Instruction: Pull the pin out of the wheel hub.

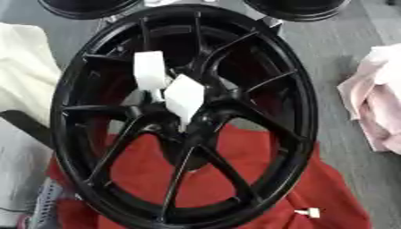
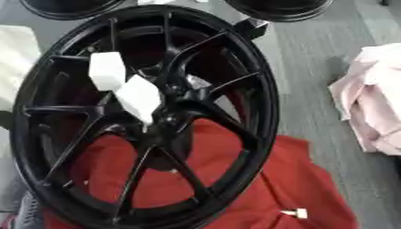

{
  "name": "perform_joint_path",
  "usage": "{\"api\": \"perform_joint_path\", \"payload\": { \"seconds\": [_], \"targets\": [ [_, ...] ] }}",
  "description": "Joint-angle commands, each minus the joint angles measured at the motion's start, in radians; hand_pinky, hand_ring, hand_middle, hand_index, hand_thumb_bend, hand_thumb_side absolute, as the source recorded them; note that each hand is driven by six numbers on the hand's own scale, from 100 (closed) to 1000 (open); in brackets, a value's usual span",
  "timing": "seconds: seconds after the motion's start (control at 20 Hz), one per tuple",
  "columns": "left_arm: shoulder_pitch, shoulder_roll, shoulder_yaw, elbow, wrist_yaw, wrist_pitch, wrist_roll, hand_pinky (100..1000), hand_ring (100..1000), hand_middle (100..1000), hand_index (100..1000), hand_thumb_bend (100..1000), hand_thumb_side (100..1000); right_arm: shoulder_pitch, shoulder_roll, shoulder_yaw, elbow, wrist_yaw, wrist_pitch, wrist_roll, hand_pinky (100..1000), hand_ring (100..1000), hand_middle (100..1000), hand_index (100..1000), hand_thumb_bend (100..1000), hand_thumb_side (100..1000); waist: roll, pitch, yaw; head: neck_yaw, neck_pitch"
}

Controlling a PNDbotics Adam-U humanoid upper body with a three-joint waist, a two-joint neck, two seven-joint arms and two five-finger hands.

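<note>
- Hub [image 1: 188, 120], left eye view: you have it at the centre of the black wheel [image 1: 290, 147], which fills most of the frame, its spokes fanning out to the rim.
- Two white blocks sit over the hub: one upper block [image 1: 149, 70] and one lower block [image 1: 183, 97], just beside each other. I cannot tell which of them is the pin, or whether either is.
- Your wheel lies on a red cloth [image 1: 329, 197], which shows through the lower spokes.
- A small white piece [image 1: 308, 212] lies on the cloth, just outside the rim at lower right.
- A pink cloth [image 1: 376, 103] lies to the right, well apart from the wheel; a white cloth [image 1: 23, 67] lies at left, beside the rim.
- Neither of your hands shows, so I cannot tell their state.
- Right eye view: you get the same scene, with the wheel shifted left.
- Both blocks are again over the hub, touching or nearly so.
- Two dark round objects [image 2: 278, 10] sit at the top edge, cropped.
- Grey floor [image 2: 313, 67] runs between wheel and pink cloth.
- No hand shows here either.
</note>
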Motion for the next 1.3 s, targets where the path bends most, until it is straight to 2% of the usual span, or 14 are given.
{"api": "perform_joint_path", "payload": {
  "seconds": [0.05, 0.15, 0.3, 0.5, 0.55, 0.65, 0.9, 1.05, 1.3],
  "targets": [
    [-0.005, 0.031, 0.008, -0.014, -0.004, -0.001, -0.002, 768, 785, 754, 828, 139, 920, -0.03, -0.095, 0.02, -0.072, 0.083, 0.015, 0.103, 847, 785, 741, 778, 100, 507, -0.003, -0.027, 0.0, 0.0, 0.001],
    [-0.006, 0.034, 0.006, -0.013, -0.005, 0.0, -0.005, 768, 785, 754, 828, 139, 920, -0.05, -0.125, 0.041, -0.107, 0.139, 0.017, 0.187, 853, 795, 744, 788, 100, 516, -0.007, -0.029, 0.002, -0.004, 0.0],
    [-0.004, 0.037, 0.004, -0.012, -0.006, 0.002, -0.006, 768, 785, 754, 828, 138, 921, -0.085, -0.161, 0.07, -0.131, 0.212, -0.007, 0.327, 857, 803, 756, 794, 100, 482, -0.013, -0.031, 0.004, -0.006, 0.0],
    [-0.004, 0.042, -0.002, -0.011, -0.006, 0.004, -0.011, 768, 786, 754, 828, 138, 921, -0.149, -0.2, 0.124, -0.134, 0.264, -0.059, 0.519, 865, 818, 768, 805, 100, 495, -0.022, -0.035, 0.009, -0.011, 0.0],
    [-0.005, 0.043, -0.003, -0.011, -0.007, 0.005, -0.012, 768, 786, 754, 828, 138, 921, -0.163, -0.207, 0.139, -0.134, 0.272, -0.073, 0.561, 867, 823, 770, 808, 100, 518, -0.024, -0.036, 0.01, -0.012, 0.0],
    [-0.006, 0.046, -0.006, -0.01, -0.006, 0.006, -0.014, 769, 786, 754, 828, 138, 922, -0.195, -0.214, 0.173, -0.134, 0.282, -0.099, 0.634, 868, 826, 775, 809, 100, 509, -0.029, -0.038, 0.012, -0.016, -0.001],
    [-0.009, 0.049, -0.014, -0.009, -0.007, 0.01, -0.021, 769, 786, 754, 828, 141, 922, -0.282, -0.205, 0.265, -0.134, 0.293, -0.134, 0.75, 869, 832, 780, 813, 100, 531, -0.039, -0.043, 0.021, -0.025, -0.006],
    [-0.012, 0.05, -0.018, -0.009, -0.006, 0.012, -0.025, 769, 786, 754, 828, 138, 923, -0.338, -0.186, 0.321, -0.134, 0.296, -0.154, 0.793, 869, 834, 781, 815, 100, 519, -0.043, -0.044, 0.025, -0.029, -0.006],
    [-0.014, 0.05, -0.023, -0.007, -0.005, 0.014, -0.029, 769, 786, 754, 828, 139, 923, -0.465, -0.116, 0.426, -0.134, 0.283, -0.177, 0.844, 867, 832, 780, 815, 100, 514, -0.049, -0.049, 0.03, -0.038, -0.013]
  ]
}}
